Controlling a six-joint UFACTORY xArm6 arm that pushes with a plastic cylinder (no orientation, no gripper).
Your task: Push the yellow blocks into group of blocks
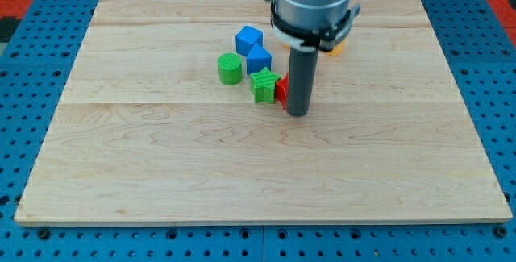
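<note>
My tip (297, 114) rests on the wooden board (242, 173) just right of a red block (281, 90), which it partly hides. A green star-shaped block (263, 84) touches the red block on its left. A green cylinder (230, 68) stands further left. Two blue blocks sit above them, a cube (249, 37) and another blue block (258, 57). A yellow block (336, 48) peeks out behind the arm's body at the view's upper right of the group; most of it is hidden. A bit of another yellow block shows just left of the arm.
The grey arm housing (313, 4) hangs over the board's upper middle and hides what lies behind it. A blue perforated table (32, 93) surrounds the board on all sides.
</note>
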